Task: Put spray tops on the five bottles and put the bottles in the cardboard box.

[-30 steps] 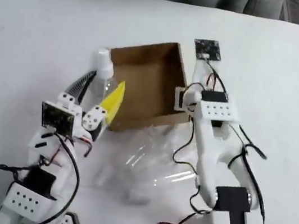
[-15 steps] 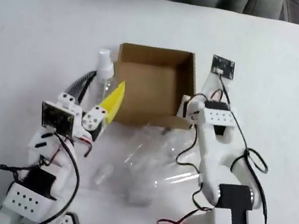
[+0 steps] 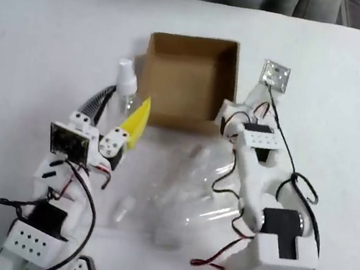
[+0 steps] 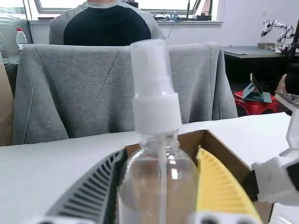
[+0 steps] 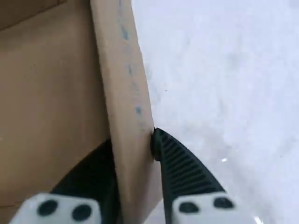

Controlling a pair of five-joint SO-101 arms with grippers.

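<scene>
step: box the capped bottle | left fingers [image 3: 135, 121] closed round upright bottle [image 3: 124, 90], just left of cardboard box [image 3: 188, 85], upper centre | right fingers [image 5: 183, 164] pinch the box's right wall | advice: brace box, lift bottle over wall, lower upright

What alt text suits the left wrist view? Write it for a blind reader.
The left gripper holds an upright clear bottle with a white spray top on it. An open box stands beyond it on a white table.
</scene>
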